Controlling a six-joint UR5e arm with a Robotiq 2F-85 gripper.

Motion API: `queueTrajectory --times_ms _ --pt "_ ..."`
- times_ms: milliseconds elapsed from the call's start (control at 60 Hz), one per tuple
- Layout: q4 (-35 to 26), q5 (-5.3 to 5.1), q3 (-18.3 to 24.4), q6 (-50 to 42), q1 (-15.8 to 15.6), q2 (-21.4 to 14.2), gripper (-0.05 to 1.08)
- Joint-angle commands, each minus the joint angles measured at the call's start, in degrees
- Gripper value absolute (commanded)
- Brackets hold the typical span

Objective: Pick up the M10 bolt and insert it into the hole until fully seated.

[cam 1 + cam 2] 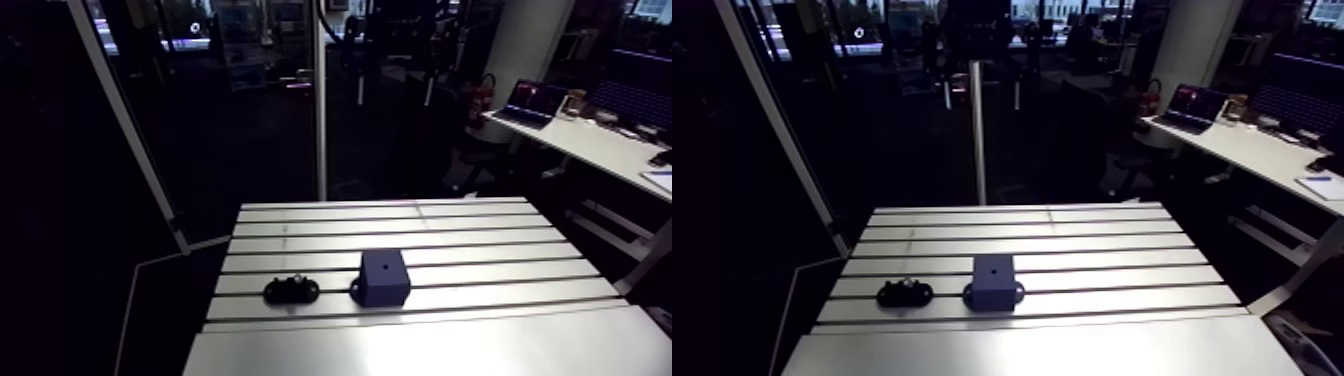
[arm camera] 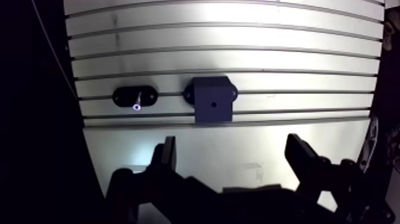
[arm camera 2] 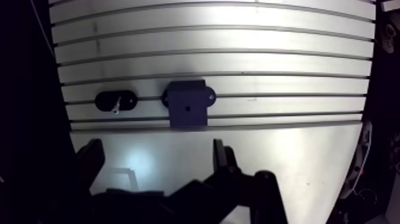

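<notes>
The black two-fingered gripper [image 2: 231,152] hung spread wide and empty above the table. The small silvery M10 bolt [image 2: 136,102] stood, apparently upright, in a black oval holder [image 2: 122,95] ahead of the gripper and outside one finger's line, beside the dark rectangular block [image 2: 212,89].

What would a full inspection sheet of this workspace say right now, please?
Surface: slotted table, bare metal.
Job's things: bolt stands in a black holder; block sits beside the holder, apart from it; hole in the block's top, no bolt in it.
Clutter: nothing seen.
Grippers: gripper open, holding nothing, above the table and short of the block.
Cables: nothing seen on the table.
Surroundings: nothing seen of note.
</notes>
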State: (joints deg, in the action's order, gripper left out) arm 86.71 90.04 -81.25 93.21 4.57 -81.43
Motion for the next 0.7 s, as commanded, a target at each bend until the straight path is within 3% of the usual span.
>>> queueTrajectory --times_ms 17,517,700 --pt "2.0 -1.93 -2.2 -1.6 -3.3 0.0 0.0" --pt "2.0 -1.93 -2.3 -1.6 -3.3 -0.1 0.0" --pt "2.1 -1.49 -2.7 -1.6 -3.3 -0.3 0.0"
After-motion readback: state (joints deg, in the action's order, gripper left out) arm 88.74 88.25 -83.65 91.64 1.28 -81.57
